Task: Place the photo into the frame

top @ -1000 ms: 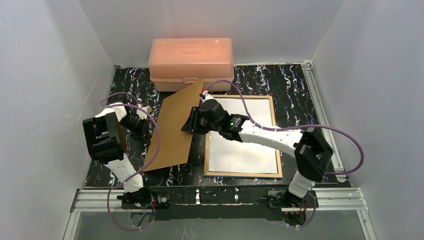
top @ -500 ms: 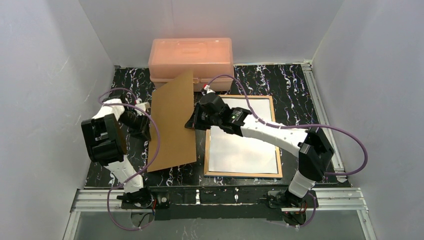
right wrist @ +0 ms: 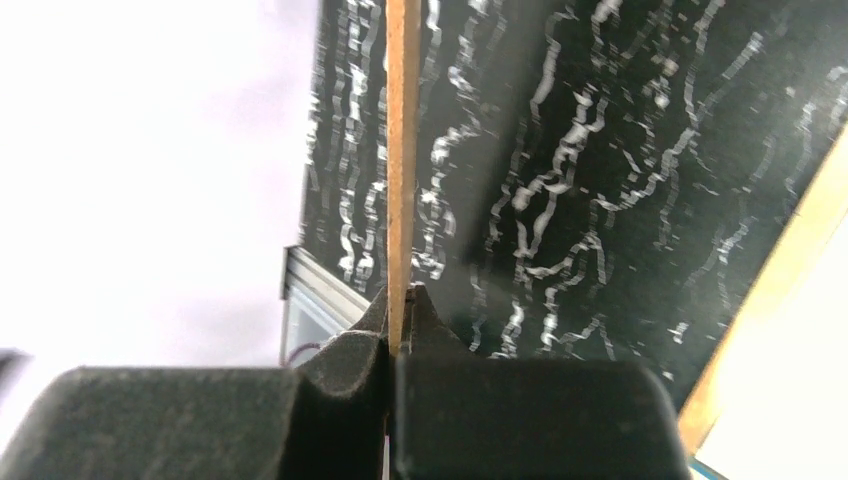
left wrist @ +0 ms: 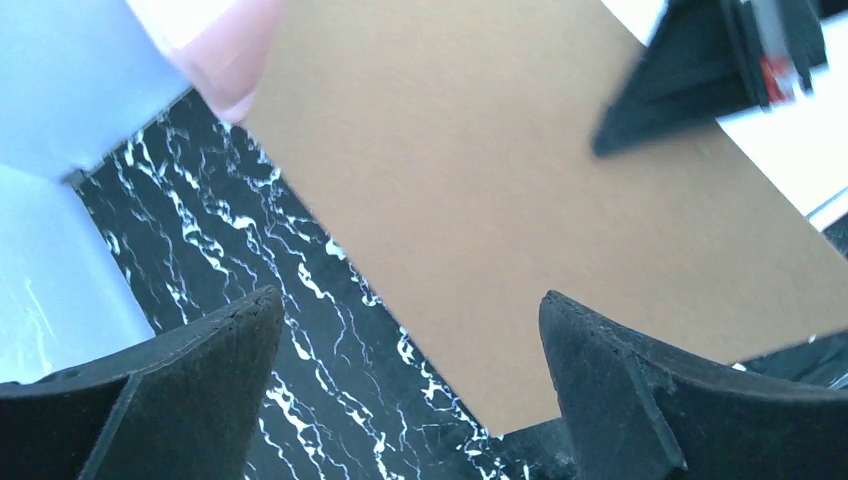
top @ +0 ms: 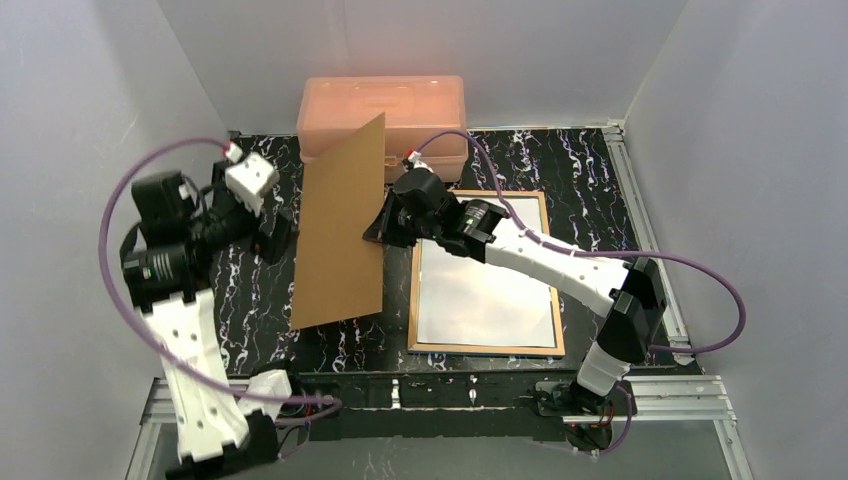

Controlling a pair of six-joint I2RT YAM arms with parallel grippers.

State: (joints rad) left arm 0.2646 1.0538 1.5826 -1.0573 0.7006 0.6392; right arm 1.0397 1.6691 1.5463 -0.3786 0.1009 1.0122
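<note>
1. Top external view: the frame (top: 484, 349) lies flat, back side up, on the right half of the table (top: 560, 160). A white sheet (top: 485, 290) fills its opening, probably the photo lying face down. Just left of it, a brown backing board (top: 340, 235) hangs tilted in the air, its long axis running from near to far, in front of the pink box (top: 380, 105). The right gripper (top: 385, 228) grips the board's right edge. The left gripper (top: 277, 235) is beside the board's left edge, not touching it.
2. Left wrist view: this gripper's fingers (left wrist: 180, 400) are spread wide with nothing between them, and the board's broad face lies ahead of them.
3. Right wrist view: the fingers (right wrist: 350, 370) are pressed together on the board's thin edge, pinching it. The frame's tan rim shows at the lower right, so the opening lies to the right of the grip. The right arm is the nearer one, and my guess is the board must swing right and go down flat over the sheet.
</note>
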